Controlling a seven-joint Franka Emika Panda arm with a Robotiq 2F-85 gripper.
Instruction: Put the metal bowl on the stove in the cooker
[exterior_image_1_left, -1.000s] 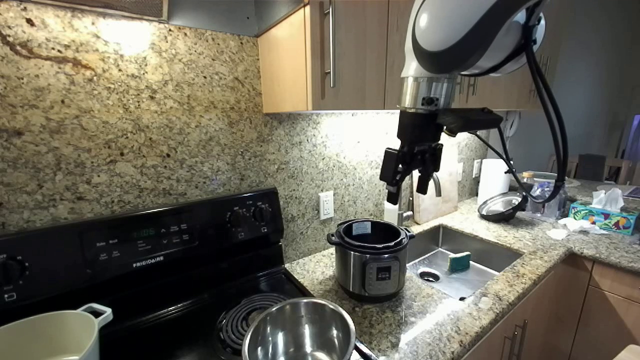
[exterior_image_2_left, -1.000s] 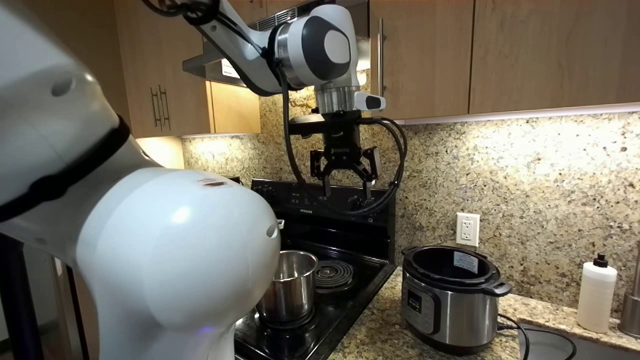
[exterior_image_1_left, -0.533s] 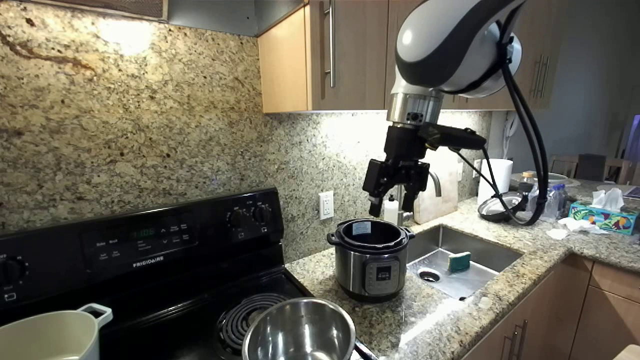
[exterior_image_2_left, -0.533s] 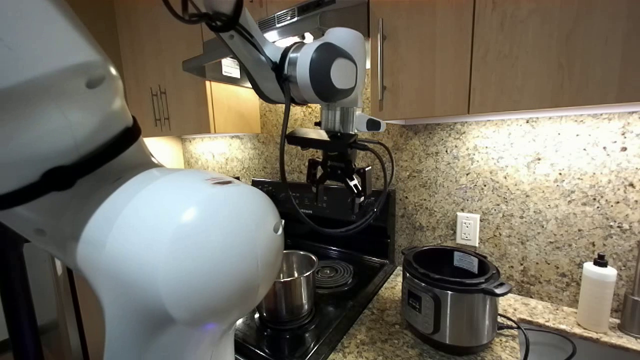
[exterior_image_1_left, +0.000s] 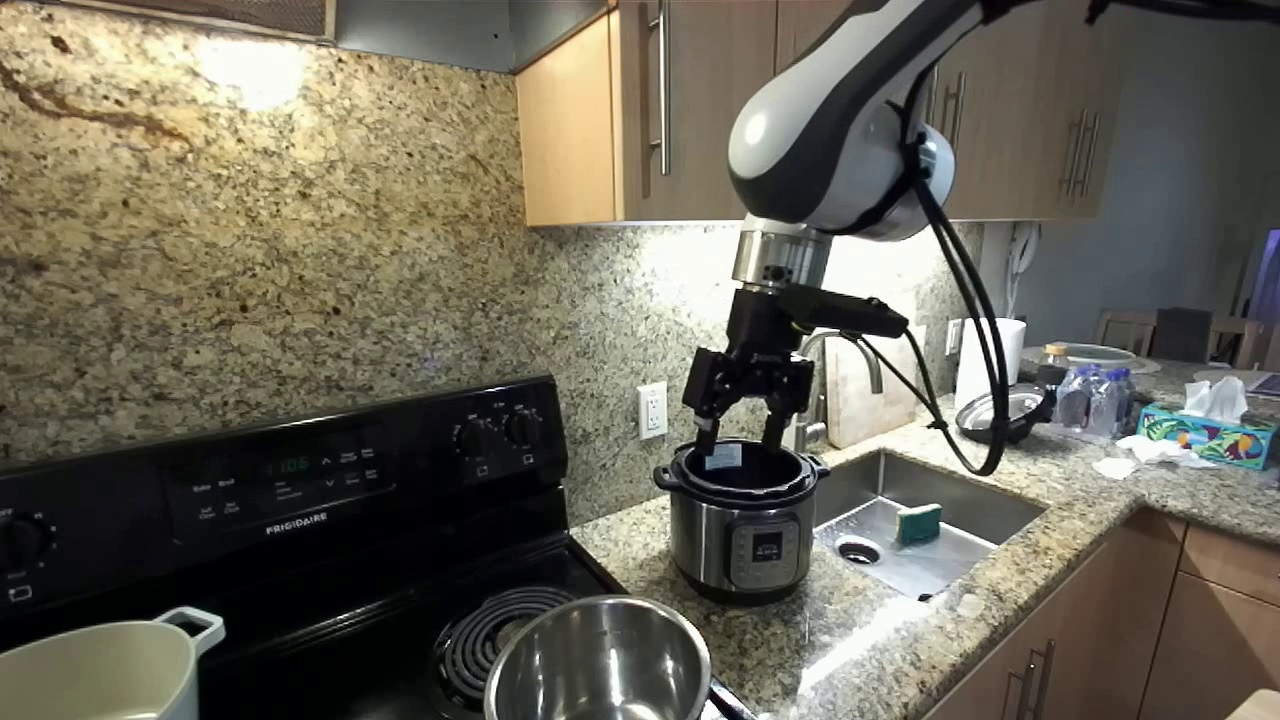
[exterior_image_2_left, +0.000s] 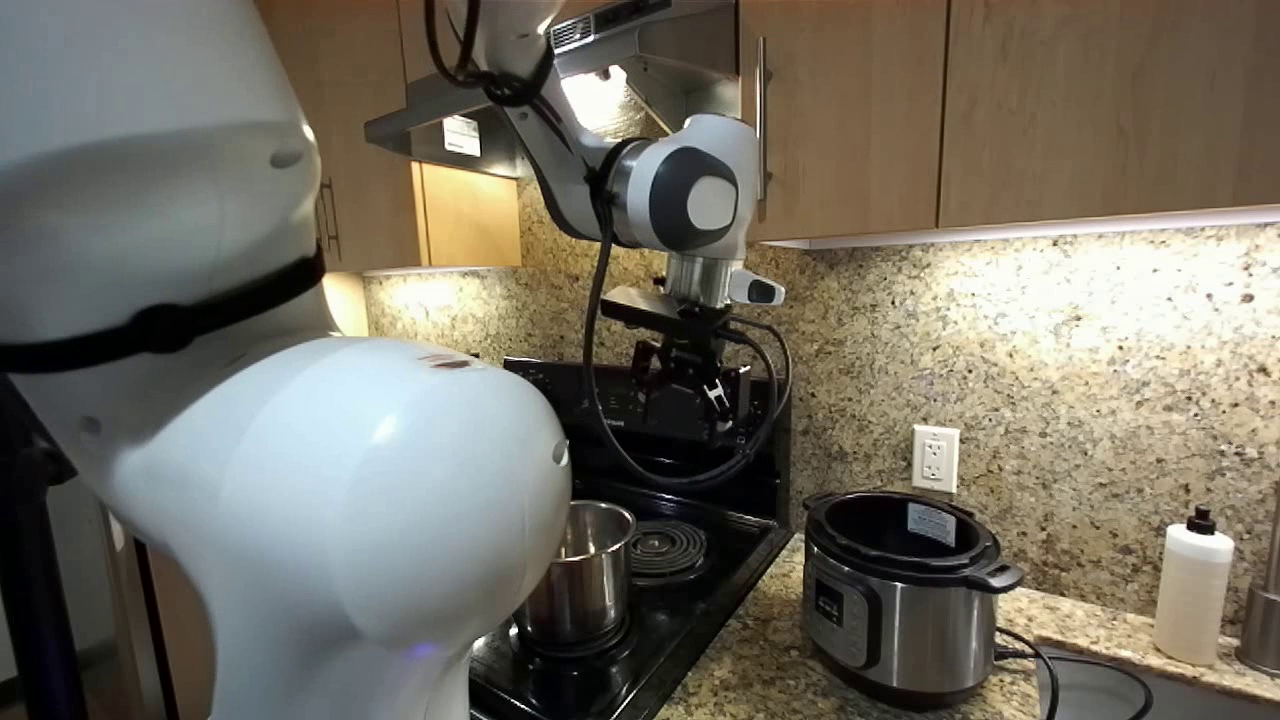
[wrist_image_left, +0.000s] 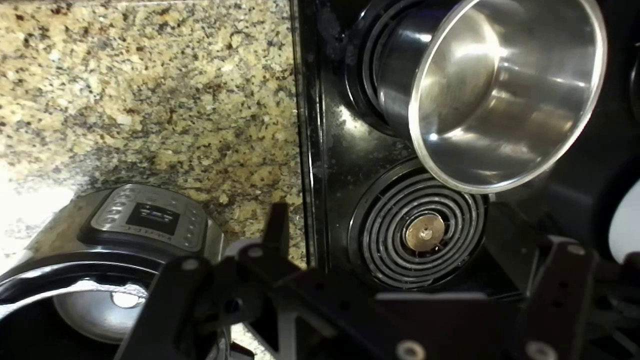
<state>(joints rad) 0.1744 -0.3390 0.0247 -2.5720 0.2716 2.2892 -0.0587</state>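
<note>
The metal bowl (exterior_image_1_left: 600, 655) is shiny and stands upright on the stove's front burner. It is partly behind the arm in an exterior view (exterior_image_2_left: 580, 590) and at the upper right in the wrist view (wrist_image_left: 510, 100). The black stove (exterior_image_1_left: 380, 560) has a bare rear coil burner (wrist_image_left: 425, 232). The cooker (exterior_image_1_left: 700, 535) stands lidless on the counter; it also shows in an exterior view (exterior_image_2_left: 930, 640) and at the lower left in the wrist view (wrist_image_left: 155, 220). My gripper (exterior_image_1_left: 740, 440) is open and empty, fingers down, high above the stove (exterior_image_2_left: 690, 610) and apart from the bowl.
A white handled pot (exterior_image_1_left: 110, 670) stands on the stove. The sink (exterior_image_1_left: 930, 540) lies beyond the cooker, with a green sponge (exterior_image_1_left: 918, 524) in it. A soap bottle (exterior_image_2_left: 1192, 590) stands by the wall. Cupboards (exterior_image_2_left: 850, 120) and a hood (exterior_image_2_left: 690, 60) hang above.
My gripper has moved down, and to the left in the exterior view where the bowl is nearest the camera. It has stayed open. The bowl and cooker have not moved.
</note>
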